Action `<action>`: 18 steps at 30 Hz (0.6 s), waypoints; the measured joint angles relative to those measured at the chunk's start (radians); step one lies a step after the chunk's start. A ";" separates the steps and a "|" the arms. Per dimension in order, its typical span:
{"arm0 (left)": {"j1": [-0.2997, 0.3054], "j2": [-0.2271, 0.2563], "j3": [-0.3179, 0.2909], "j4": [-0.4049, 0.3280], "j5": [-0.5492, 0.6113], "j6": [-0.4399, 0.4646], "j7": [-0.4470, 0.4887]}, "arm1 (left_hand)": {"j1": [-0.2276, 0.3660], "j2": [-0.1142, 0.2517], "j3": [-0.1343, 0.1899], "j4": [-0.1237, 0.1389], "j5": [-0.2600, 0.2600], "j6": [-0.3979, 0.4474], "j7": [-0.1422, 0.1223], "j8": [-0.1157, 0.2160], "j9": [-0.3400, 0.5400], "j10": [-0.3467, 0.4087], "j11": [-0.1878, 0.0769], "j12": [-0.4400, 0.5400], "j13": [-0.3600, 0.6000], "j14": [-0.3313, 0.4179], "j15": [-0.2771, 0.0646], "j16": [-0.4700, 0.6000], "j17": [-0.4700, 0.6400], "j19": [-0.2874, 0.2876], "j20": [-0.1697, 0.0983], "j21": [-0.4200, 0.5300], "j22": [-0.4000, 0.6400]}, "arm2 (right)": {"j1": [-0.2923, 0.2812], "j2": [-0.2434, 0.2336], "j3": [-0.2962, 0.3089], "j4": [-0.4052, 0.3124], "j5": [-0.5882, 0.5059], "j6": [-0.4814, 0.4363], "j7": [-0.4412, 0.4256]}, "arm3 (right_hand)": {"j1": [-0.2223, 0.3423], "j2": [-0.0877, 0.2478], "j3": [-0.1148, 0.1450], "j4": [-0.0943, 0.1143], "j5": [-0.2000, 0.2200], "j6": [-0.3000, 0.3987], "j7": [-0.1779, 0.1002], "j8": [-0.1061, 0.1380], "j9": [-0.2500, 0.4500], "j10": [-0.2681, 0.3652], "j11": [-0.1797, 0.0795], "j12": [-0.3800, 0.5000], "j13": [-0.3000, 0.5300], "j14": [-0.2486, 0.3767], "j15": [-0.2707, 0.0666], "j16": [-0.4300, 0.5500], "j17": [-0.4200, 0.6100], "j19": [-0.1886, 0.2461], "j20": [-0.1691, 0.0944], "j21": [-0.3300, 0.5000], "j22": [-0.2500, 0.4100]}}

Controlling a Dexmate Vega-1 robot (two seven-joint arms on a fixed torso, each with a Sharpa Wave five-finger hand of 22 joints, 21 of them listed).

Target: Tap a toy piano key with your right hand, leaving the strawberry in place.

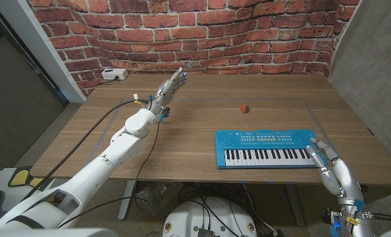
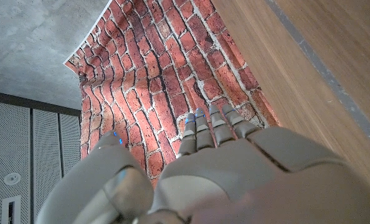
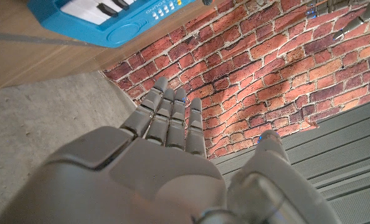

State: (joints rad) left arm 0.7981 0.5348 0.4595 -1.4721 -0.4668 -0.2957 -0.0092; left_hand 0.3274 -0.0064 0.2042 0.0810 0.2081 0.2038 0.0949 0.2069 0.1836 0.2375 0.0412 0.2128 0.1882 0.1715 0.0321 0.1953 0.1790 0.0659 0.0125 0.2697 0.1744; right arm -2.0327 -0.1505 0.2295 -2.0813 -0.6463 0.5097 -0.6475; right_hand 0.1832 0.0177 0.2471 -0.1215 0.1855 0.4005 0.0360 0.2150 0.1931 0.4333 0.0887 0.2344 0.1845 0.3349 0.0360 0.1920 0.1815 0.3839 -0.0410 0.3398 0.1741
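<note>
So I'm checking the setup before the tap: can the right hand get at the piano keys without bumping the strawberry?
Probably yes. The right hand is open at the right end of the toy piano, with nothing between it and the keys. The strawberry sits farther back on the table, clear of that path.

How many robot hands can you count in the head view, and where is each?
2. The left hand is raised over the table's far left; the right hand is at the toy piano's right end.

I see the toy piano (image 1: pixel 266 149) near the bench's (image 1: pixel 182 145) front edge, right of centre. My right hand (image 1: pixel 327 160) sits at its right end, fingers spread. Strawberry (image 1: pixel 244 108) lies mid-bench, well apart. Left hand (image 1: pixel 171 85) is raised toward the far left, fingers extended.
</note>
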 measured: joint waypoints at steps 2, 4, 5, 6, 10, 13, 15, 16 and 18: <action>0.000 0.000 0.000 -0.001 0.000 -0.002 0.000 | 0.000 0.000 0.000 0.000 0.000 0.000 0.000 0.000 0.000 0.000 0.000 0.000 0.000 0.000 0.000 0.000 0.000 0.000 0.000 -0.004 0.000 | -0.001 -0.006 -0.004 -0.003 -0.007 -0.006 -0.005 | 0.000 0.000 0.000 0.000 0.000 0.000 0.000 0.000 0.000 0.000 0.000 0.000 0.000 -0.002 -0.002 0.000 0.000 0.000 0.000 -0.004 0.000; 0.000 0.001 -0.001 -0.002 0.000 -0.004 0.000 | 0.007 -0.007 0.000 0.000 0.000 0.000 0.000 0.000 0.000 0.000 0.000 0.000 0.000 0.000 0.000 0.000 0.000 0.000 0.000 -0.004 0.000 | -0.003 -0.016 -0.010 -0.006 -0.052 -0.039 -0.040 | 0.000 0.000 0.000 0.000 0.000 0.000 0.000 0.000 0.000 0.000 0.000 0.000 0.000 -0.003 -0.004 0.000 0.000 0.000 0.000 -0.004 0.000; 0.000 0.001 -0.002 -0.002 0.001 -0.004 0.000 | 0.009 -0.009 0.000 0.000 0.000 0.000 0.000 0.000 0.000 0.000 0.000 0.000 0.000 0.000 0.000 0.000 0.000 0.000 0.000 -0.004 0.000 | -0.005 -0.025 -0.016 -0.010 -0.064 -0.049 -0.049 | 0.000 0.000 0.000 0.000 0.000 0.000 0.000 0.000 0.000 0.000 0.000 0.000 0.000 0.000 -0.008 0.000 0.000 0.000 0.000 -0.004 0.000; 0.000 0.001 -0.002 -0.003 0.001 -0.005 0.000 | 0.009 -0.009 0.000 0.000 0.000 0.000 0.000 0.000 0.000 0.000 0.000 0.000 0.000 0.000 0.000 0.000 0.000 0.000 0.000 -0.004 0.000 | -0.006 -0.030 -0.019 -0.011 -0.089 -0.074 -0.069 | 0.000 0.000 0.000 0.000 0.000 0.000 0.000 0.000 0.000 0.000 0.000 0.000 0.000 0.000 -0.008 0.000 0.000 0.000 0.000 -0.004 0.000; 0.000 0.001 -0.003 -0.003 0.001 -0.009 -0.002 | 0.009 -0.009 0.000 0.000 0.000 0.000 0.000 0.000 0.000 0.000 0.000 0.000 0.000 0.000 0.000 0.000 0.000 0.000 0.000 -0.004 0.000 | -0.011 -0.061 -0.039 -0.019 -0.158 -0.155 -0.131 | 0.000 0.000 0.000 0.000 0.000 0.003 -0.008 0.000 0.000 -0.005 -0.005 0.000 0.000 0.000 -0.008 0.000 0.000 0.000 0.000 -0.004 0.000; 0.000 0.001 -0.004 -0.003 0.001 -0.012 -0.004 | 0.009 -0.009 0.000 0.000 0.000 0.000 0.000 0.000 0.000 0.000 0.000 0.000 0.000 0.000 0.000 0.000 0.000 0.000 0.000 -0.004 0.000 | -0.013 -0.085 -0.053 -0.023 -0.186 -0.197 -0.159 | 0.000 0.000 0.000 0.000 0.000 -0.001 -0.011 0.000 0.000 -0.005 -0.005 0.000 0.000 -0.002 -0.016 0.000 0.000 0.000 0.000 -0.012 0.000; -0.001 0.000 -0.005 -0.001 0.001 -0.013 -0.005 | 0.009 -0.009 0.000 0.000 0.000 0.000 0.000 0.000 0.000 0.000 0.000 0.000 0.000 0.000 0.000 0.000 0.000 0.000 0.000 -0.005 0.000 | -0.014 -0.101 -0.061 -0.025 -0.204 -0.228 -0.179 | 0.004 0.004 0.000 0.000 0.000 -0.001 -0.011 0.000 0.000 -0.006 -0.006 -0.005 0.000 -0.002 -0.016 0.000 0.000 0.000 0.000 -0.012 0.000; -0.001 -0.001 -0.005 0.000 0.000 -0.014 -0.006 | 0.009 -0.009 0.000 0.000 0.000 0.000 0.000 0.000 0.000 0.000 0.000 0.000 0.000 0.000 0.000 0.000 0.000 0.000 0.000 -0.007 0.000 | -0.015 -0.115 -0.068 -0.026 -0.211 -0.242 -0.188 | 0.005 0.005 0.002 -0.002 0.000 -0.001 -0.011 0.000 0.000 -0.009 -0.009 -0.007 0.000 -0.002 -0.016 0.000 0.000 0.000 0.000 -0.012 0.000; -0.002 -0.002 -0.005 0.002 -0.002 -0.016 -0.007 | 0.009 -0.009 0.000 0.000 0.000 0.004 -0.004 0.000 0.000 0.002 0.002 0.000 0.000 0.000 0.000 0.000 0.000 0.000 0.000 -0.008 0.000 | -0.016 -0.130 -0.076 -0.027 -0.221 -0.263 -0.203 | 0.009 0.009 0.004 -0.004 0.000 0.007 -0.018 0.000 0.000 -0.007 -0.015 -0.007 0.000 -0.002 -0.027 -0.003 0.000 0.005 -0.005 -0.012 0.000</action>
State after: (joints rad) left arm 0.7965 0.5332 0.4540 -1.4700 -0.4685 -0.3116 -0.0162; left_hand 0.3362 -0.0151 0.2043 0.0812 0.2081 0.2077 0.0910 0.2069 0.1836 0.2398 0.0435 0.2128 0.1882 0.1714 0.0321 0.1954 0.1790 0.0659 0.0125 0.2621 0.1744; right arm -2.0485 -0.2809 0.1534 -2.1079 -0.8677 0.2463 -0.8505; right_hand 0.1925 0.0269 0.2513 -0.1256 0.1855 0.4070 0.0175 0.2150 0.1931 0.4265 0.0741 0.2274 0.1845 0.3327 0.0088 0.1890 0.1816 0.3892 -0.0465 0.3282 0.1742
